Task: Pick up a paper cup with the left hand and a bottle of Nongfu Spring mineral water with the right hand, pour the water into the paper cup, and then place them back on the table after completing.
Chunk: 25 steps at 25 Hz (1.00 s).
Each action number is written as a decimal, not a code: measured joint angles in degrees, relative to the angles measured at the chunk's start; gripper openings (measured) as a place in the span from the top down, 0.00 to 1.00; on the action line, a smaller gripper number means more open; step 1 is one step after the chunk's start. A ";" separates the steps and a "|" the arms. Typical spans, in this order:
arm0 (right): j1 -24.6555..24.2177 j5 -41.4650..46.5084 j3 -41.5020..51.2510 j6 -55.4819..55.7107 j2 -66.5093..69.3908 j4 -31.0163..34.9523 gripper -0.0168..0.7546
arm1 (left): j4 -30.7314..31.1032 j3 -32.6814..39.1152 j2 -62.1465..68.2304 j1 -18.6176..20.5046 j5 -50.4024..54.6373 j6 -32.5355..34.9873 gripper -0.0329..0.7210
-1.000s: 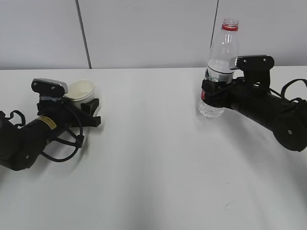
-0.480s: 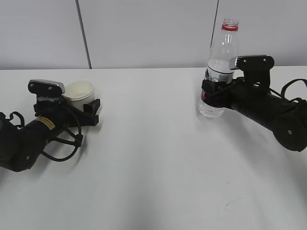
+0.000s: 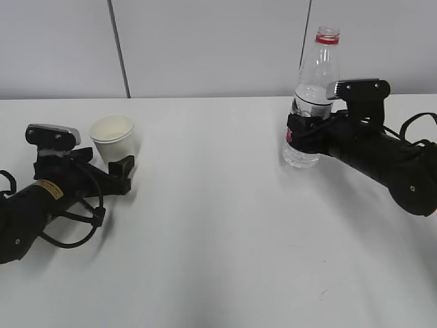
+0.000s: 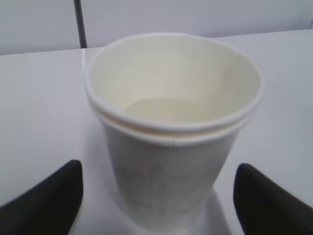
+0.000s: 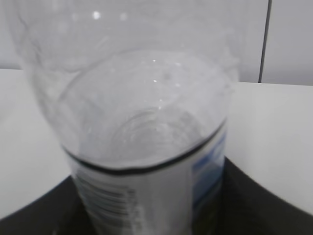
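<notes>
left hand (image 3: 121,172): drawn back toward the near-left edge since a second ago, camera block lower and further left | fingers (image 4: 46,198): now spread clear of the paper cup (image 3: 113,137), no longer around it | paper cup: stands alone on the table (image 3: 218,239), fully exposed

Left hand (image 3: 123,171) lies low, fingers spread (right hand (image 3: 300,130) clamped).
</notes>
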 joint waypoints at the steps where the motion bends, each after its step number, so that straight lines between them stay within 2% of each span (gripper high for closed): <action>1: 0.00 0.00 0.00 0.00 0.00 0.00 0.44 | 0.00 0.97 -0.77 0.00 0.00 0.00 0.19; 8: 0.00 -0.97 0.00 0.00 2.91 0.00 0.44 | 0.00 6.67 -6.79 0.00 0.00 0.10 0.19; 14: 0.00 -6.47 0.00 0.00 5.84 0.00 0.44 | 0.00 11.07 -10.81 0.00 -0.11 0.10 0.19; 25: 0.00 -8.24 0.00 -9.10 6.67 0.10 0.44 | 0.75 11.82 -11.53 0.00 -0.13 0.14 0.19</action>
